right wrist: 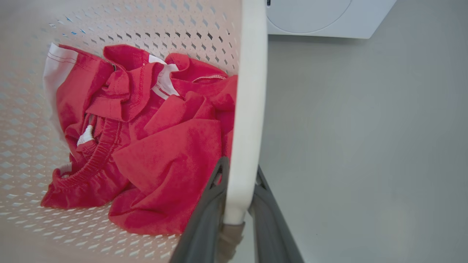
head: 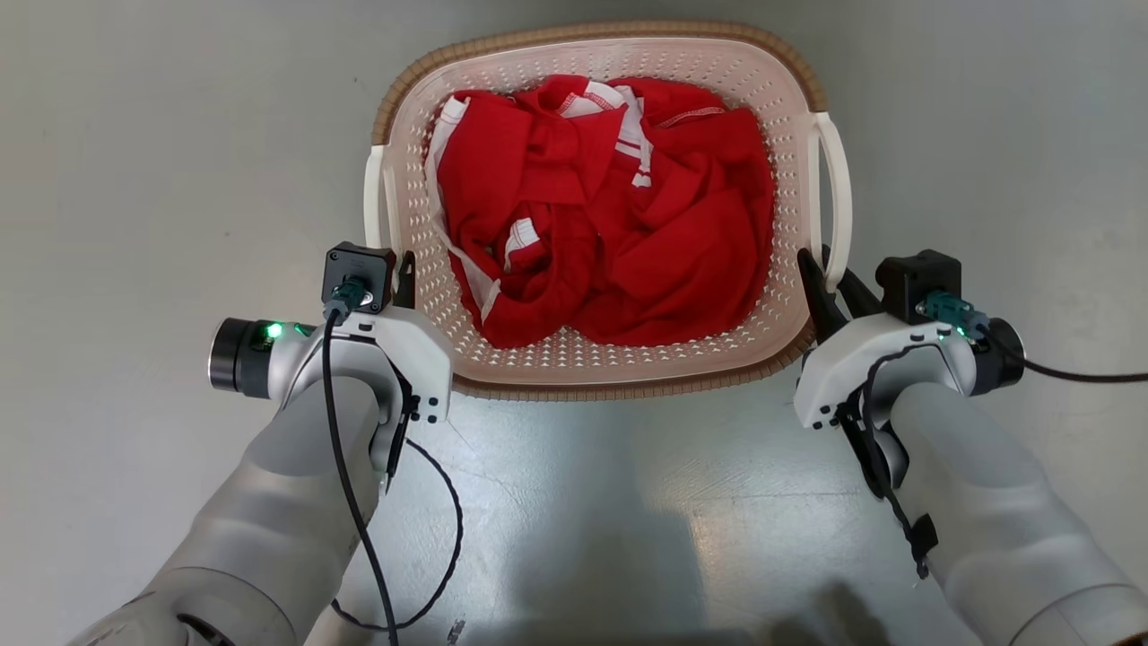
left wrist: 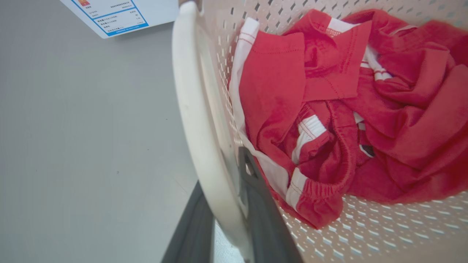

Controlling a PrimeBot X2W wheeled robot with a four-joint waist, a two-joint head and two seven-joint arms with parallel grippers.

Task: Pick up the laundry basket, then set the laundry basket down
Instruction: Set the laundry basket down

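**Item 1: laundry basket** (head: pixel 610 359). Cream-white perforated plastic, rounded-rectangular, with a brown woven-look rim. It sits centred in front of the robot on the grey floor (head: pixel 134 135), between the two arms. The pictures do not show whether it rests on the floor or hangs just above it.

**Item 2: left handle** (head: pixel 374 193), (left wrist: pixel 193 109). A white bar on the basket's left side.

**Item 3: right handle** (head: pixel 839 188), (right wrist: pixel 248 109). A white bar on the basket's right side.

**Item 4: red clothes** (head: pixel 619 215). A crumpled heap with white trim, inside the basket and covering most of its bottom.

**Item 5: left gripper** (head: pixel 404 274), (left wrist: pixel 223 171). It is at the near end of the left handle and clenched on it. One dark finger lies inside the bar and the other outside, both touching it.

**Item 6: right gripper** (head: pixel 830 278), (right wrist: pixel 241 166). It is at the near end of the right handle, grasping it in the same way, with a finger pressed to each side of the bar.

**Item 7: white appliance** (right wrist: pixel 321 18). It has a round door and stands on the floor beyond the basket's far side.

**Item 8: printed label** (left wrist: pixel 117 14). White with blue lines, it is at the far left; the text is too small to read.
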